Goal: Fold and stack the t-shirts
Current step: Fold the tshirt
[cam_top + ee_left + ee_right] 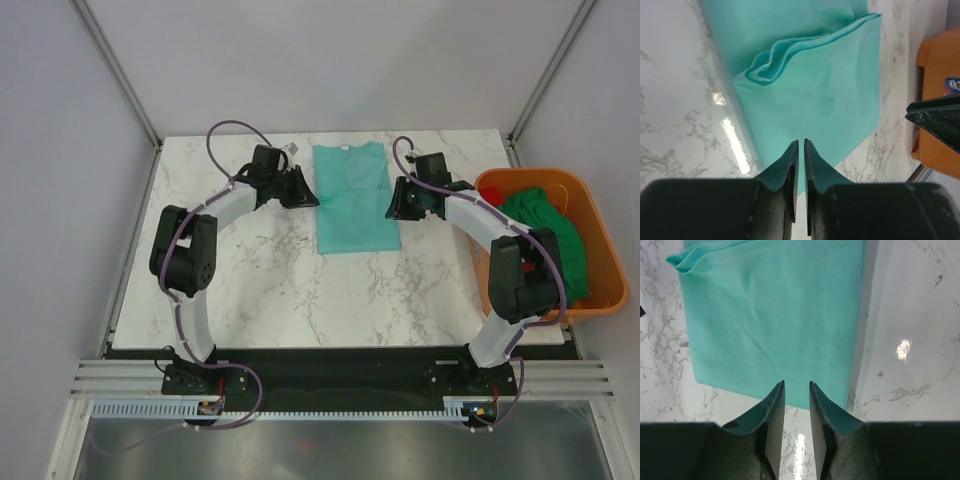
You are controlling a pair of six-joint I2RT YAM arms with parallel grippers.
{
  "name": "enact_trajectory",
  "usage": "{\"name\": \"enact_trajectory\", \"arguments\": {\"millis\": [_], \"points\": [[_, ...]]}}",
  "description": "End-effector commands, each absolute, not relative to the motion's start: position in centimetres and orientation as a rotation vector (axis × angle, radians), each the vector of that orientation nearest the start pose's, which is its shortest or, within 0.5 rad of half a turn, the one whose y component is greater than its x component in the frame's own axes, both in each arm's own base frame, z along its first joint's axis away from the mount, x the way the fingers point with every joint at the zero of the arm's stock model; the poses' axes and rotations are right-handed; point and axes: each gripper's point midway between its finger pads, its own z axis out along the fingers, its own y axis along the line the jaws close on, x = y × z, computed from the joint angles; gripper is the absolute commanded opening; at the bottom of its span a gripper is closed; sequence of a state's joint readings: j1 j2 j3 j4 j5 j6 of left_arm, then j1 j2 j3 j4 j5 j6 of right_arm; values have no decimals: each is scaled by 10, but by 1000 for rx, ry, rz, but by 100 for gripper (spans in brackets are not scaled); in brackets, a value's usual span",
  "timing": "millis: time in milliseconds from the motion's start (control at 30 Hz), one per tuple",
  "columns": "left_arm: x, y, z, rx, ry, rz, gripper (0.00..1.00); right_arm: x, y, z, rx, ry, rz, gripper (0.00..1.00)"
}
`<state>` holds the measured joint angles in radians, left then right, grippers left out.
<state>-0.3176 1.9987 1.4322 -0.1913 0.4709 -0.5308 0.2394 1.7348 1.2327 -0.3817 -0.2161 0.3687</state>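
Observation:
A light teal t-shirt (352, 195) lies folded into a long strip at the back middle of the table, collar at the far end. In the left wrist view the teal t-shirt (825, 90) shows a wavy folded edge. My left gripper (311, 194) hovers at the shirt's left edge; its jaws (799, 142) stand barely apart with nothing between them. My right gripper (393, 204) sits at the shirt's right edge over its near corner (775, 315); this gripper (796, 383) is open and empty. A dark green t-shirt (555, 235) and a bit of a red one (492, 195) lie in the tub.
An orange plastic tub (600, 300) stands at the table's right edge, beside the right arm. It also shows in the left wrist view as an orange wall (935, 60). Grey walls and frame posts close in the back and sides.

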Motion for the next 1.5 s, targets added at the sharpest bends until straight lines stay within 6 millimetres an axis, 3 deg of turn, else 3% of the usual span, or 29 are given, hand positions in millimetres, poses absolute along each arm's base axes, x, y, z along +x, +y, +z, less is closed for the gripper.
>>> {"name": "enact_trajectory", "arguments": {"millis": [0,33,133,200,233,267,400,600,800,933,1100,1233,1267,1367,1400,1467], "points": [[443,-270,96,110,2378,-969,14,407,159,101,27,2479,564,33],[443,-273,83,102,2404,-966,12,406,160,101,29,2477,571,34],[455,-278,71,77,2418,-966,2,405,162,104,40,2460,585,33],[468,-283,73,76,2398,-972,2,406,165,101,54,2457,600,31],[471,-284,59,64,2422,-966,2,404,168,97,58,2464,608,30],[479,-287,66,67,2398,-970,2,402,172,94,67,2466,623,30],[497,-289,60,52,2386,-947,2,394,183,81,45,2472,640,31],[523,-283,61,4,2355,-937,2,382,181,57,20,2514,613,31],[536,-276,53,-25,2354,-937,2,377,176,33,11,2555,566,31],[536,-272,45,-33,2366,-937,2,380,174,36,8,2545,545,32],[538,-268,64,-6,2333,-973,3,384,173,65,4,2500,548,35],[546,-241,94,-33,2278,-983,15,383,167,86,13,2462,516,41],[547,-235,109,-32,2251,-984,19,381,164,86,17,2469,503,43],[546,-207,119,-71,2236,-975,30,377,153,84,24,2480,462,50],[544,-198,121,-83,2235,-982,31,378,145,82,36,2484,450,52],[522,-198,111,-75,2279,-1031,33,377,138,79,42,2496,435,57]]}}
